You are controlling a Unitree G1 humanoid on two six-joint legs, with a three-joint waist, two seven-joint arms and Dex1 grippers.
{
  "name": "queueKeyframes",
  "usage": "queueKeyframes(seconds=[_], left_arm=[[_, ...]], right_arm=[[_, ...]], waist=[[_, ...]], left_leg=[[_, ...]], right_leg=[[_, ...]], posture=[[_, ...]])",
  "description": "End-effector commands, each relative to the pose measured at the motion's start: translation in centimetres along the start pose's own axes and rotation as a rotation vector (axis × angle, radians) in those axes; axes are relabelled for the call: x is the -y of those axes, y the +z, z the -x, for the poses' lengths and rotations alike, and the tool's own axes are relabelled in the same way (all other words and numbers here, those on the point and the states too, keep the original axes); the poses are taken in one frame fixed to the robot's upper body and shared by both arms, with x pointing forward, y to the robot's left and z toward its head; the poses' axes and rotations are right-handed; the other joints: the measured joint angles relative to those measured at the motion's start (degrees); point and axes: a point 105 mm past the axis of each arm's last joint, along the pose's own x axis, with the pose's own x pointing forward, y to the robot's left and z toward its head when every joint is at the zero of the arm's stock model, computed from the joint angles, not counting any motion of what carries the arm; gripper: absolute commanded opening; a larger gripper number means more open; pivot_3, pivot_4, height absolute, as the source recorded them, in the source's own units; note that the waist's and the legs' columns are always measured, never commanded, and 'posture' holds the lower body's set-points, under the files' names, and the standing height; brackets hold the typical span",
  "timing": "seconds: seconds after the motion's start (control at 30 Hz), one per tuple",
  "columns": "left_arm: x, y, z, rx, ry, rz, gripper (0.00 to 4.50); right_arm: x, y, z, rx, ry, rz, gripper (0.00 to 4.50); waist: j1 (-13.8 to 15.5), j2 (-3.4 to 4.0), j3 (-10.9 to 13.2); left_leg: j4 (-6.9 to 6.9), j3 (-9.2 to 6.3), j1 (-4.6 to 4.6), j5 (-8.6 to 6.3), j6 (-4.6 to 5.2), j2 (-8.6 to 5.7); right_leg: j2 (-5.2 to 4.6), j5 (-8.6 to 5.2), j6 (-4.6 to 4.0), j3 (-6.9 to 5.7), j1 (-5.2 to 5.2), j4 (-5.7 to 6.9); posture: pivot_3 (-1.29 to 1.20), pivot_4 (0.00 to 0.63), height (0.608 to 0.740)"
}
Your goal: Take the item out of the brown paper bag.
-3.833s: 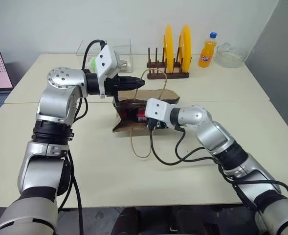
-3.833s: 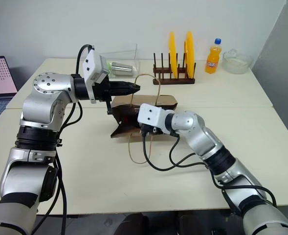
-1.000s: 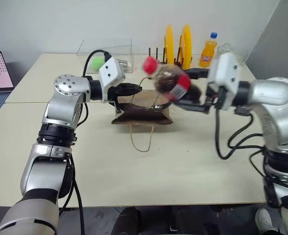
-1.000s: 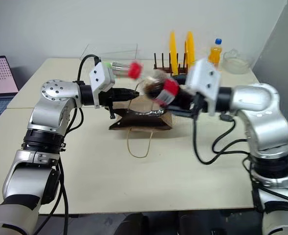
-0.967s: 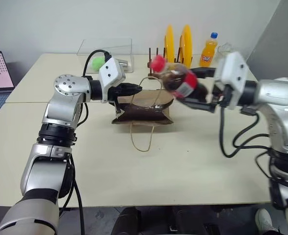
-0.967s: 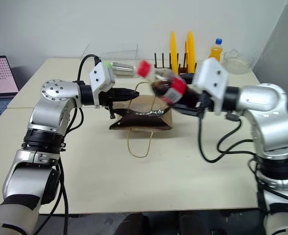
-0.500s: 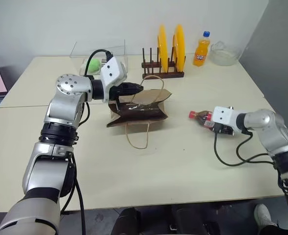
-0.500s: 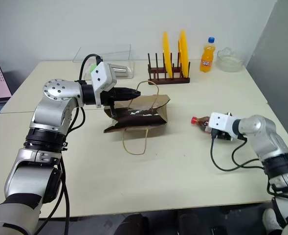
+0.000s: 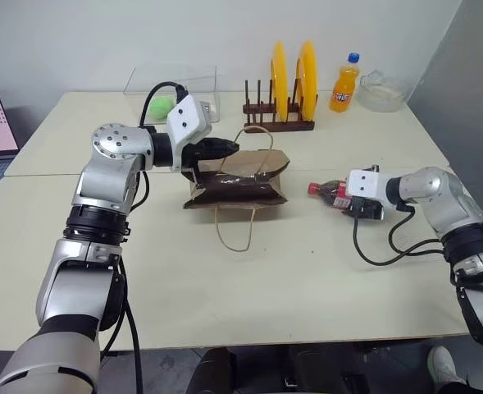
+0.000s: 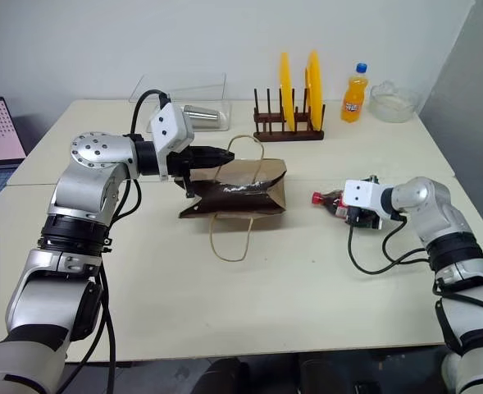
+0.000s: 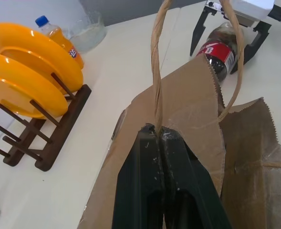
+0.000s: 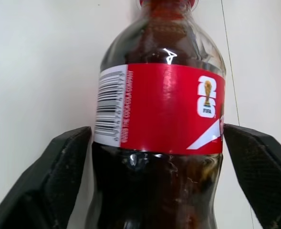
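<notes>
Head views: the item, a dark cola bottle with a red label and cap, lies on its side on the table, well clear of the brown paper bag; you may judge the removal done, with only the retreat of the right gripper left; the left gripper is clenched on the bag's cord handle at the bag's mouth.

Left wrist view: the black jaws are pressed together on the tan cord at the paper edge; the bottle lies beyond the bag, between the other gripper's spread fingers.

Right wrist view: the jaws stand released, one either side of the bottle body; a gap shows on each side, so treat the bottle as set down and no longer gripped.
</notes>
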Motion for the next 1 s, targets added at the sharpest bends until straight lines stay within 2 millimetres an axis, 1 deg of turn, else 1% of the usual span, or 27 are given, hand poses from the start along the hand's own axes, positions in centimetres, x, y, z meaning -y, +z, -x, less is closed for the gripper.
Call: queueKeyframes(seconds=[0.03, 0.1, 0.2, 0.27, 0.33, 0.4, 0.47, 0.53, 0.63, 0.73, 0.83, 1.0], left_arm=[[-0.6, 1.2, 0.4, 0.022, 0.031, -0.039, 0.00], [-0.7, 1.2, 0.3, 0.022, 0.034, -0.038, 0.00], [-1.1, 1.2, 0.2, 0.019, 0.050, -0.037, 0.00], [-1.4, 1.2, 0.0, 0.018, 0.062, -0.037, 0.00], [-1.7, 1.3, -0.1, 0.020, 0.074, -0.034, 0.00], [-2.2, 1.4, -0.5, 0.020, 0.098, -0.030, 0.00], [-3.1, 1.6, -1.2, 0.022, 0.146, -0.021, 0.00], [-4.1, 2.0, -1.6, 0.040, 0.202, -0.027, 0.00], [-5.2, 1.9, -2.0, 0.025, 0.247, -0.045, 0.00], [-5.8, 1.6, -2.1, 0.001, 0.260, -0.049, 0.55], [-6.6, 1.6, -2.0, -0.008, 0.288, -0.060, 1.43], [-7.5, 1.7, -1.2, -0.012, 0.323, -0.096, 2.95]], right_arm=[[2.0, 1.6, 2.4, 0.077, -0.062, 0.034, 4.45], [1.9, 2.4, 3.8, 0.102, -0.063, 0.067, 4.45], [1.3, 4.7, 6.3, 0.188, -0.054, 0.065, 4.45], [0.9, 6.6, 8.1, 0.264, -0.062, 0.034, 4.45], [0.4, 7.8, 9.2, 0.315, -0.067, -0.001, 4.45], [-0.1, 9.9, 10.4, 0.441, -0.089, -0.098, 4.45], [-0.6, 11.4, 11.0, 0.534, -0.126, -0.201, 4.45], [-0.8, 11.9, 11.0, 0.576, -0.167, -0.294, 4.45], [-1.2, 12.3, 10.3, 0.602, -0.223, -0.376, 4.45], [-1.2, 13.0, 10.0, 0.634, -0.269, -0.436, 4.50], [-1.0, 13.4, 9.6, 0.642, -0.298, -0.471, 4.50], [-1.4, 13.6, 9.1, 0.641, -0.284, -0.491, 4.50]], waist=[[0.0, 0.00, 0.0], [0.0, 0.00, 0.0], [0.2, 0.00, 0.0], [0.3, 0.00, 0.0], [0.2, 0.00, 0.0], [0.3, 0.00, 0.0], [0.4, 0.00, 0.0], [0.5, -0.01, 0.0], [0.6, -0.01, 0.0], [0.4, -0.01, 0.0], [0.4, -0.01, 0.0], [0.4, -0.01, 0.0]], left_leg=[[0.00, 0.00, 0.00, 0.00, 0.00, 0.00], [0.00, 0.00, -0.01, 0.00, -0.01, 0.00], [0.00, -0.06, -0.05, 0.00, 0.00, 0.00], [0.00, -0.06, -0.06, -0.01, 0.01, 0.00], [0.00, -0.09, -0.05, -0.05, 0.08, 0.00], [0.03, -0.11, -0.04, -0.05, 0.09, 0.00], [0.05, -0.19, -0.01, -0.05, 0.09, 0.00], [0.05, -0.23, -0.01, -0.05, 0.09, 0.00], [0.07, -0.18, -0.02, -0.05, 0.08, -0.04], [0.04, -0.13, -0.03, -0.04, 0.07, -0.05], [0.02, -0.17, -0.05, -0.04, 0.07, -0.05], [0.03, -0.15, -0.08, -0.06, 0.10, -0.07]], right_leg=[[0.00, 0.00, 0.00, 0.00, 0.00, 0.00], [0.00, 0.00, 0.00, 0.00, 0.00, -0.01], [0.00, -0.01, 0.01, -0.04, 0.00, -0.04], [-0.01, -0.01, 0.01, -0.05, 0.00, -0.06], [-0.01, -0.01, 0.01, -0.06, 0.01, -0.03], [-0.01, 0.00, 0.01, -0.08, 0.03, -0.01], [0.00, -0.01, 0.02, -0.13, 0.09, -0.02], [-0.01, -0.01, 0.03, -0.17, 0.11, -0.01], [-0.03, 0.01, 0.05, -0.13, 0.10, -0.03], [-0.04, 0.02, 0.06, -0.09, 0.04, -0.02], [-0.04, 0.02, 0.06, -0.13, 0.02, -0.02], [-0.04, 0.01, 0.07, -0.12, 0.03, -0.05]], posture=[[0.00, 0.150, 0.740], [0.00, 0.150, 0.740], [0.00, 0.150, 0.740], [0.00, 0.150, 0.740], [0.00, 0.150, 0.740], [0.00, 0.150, 0.740], [0.00, 0.150, 0.740], [0.00, 0.150, 0.740], [0.00, 0.150, 0.740], [0.00, 0.150, 0.740], [0.00, 0.150, 0.740], [0.00, 0.150, 0.740]])
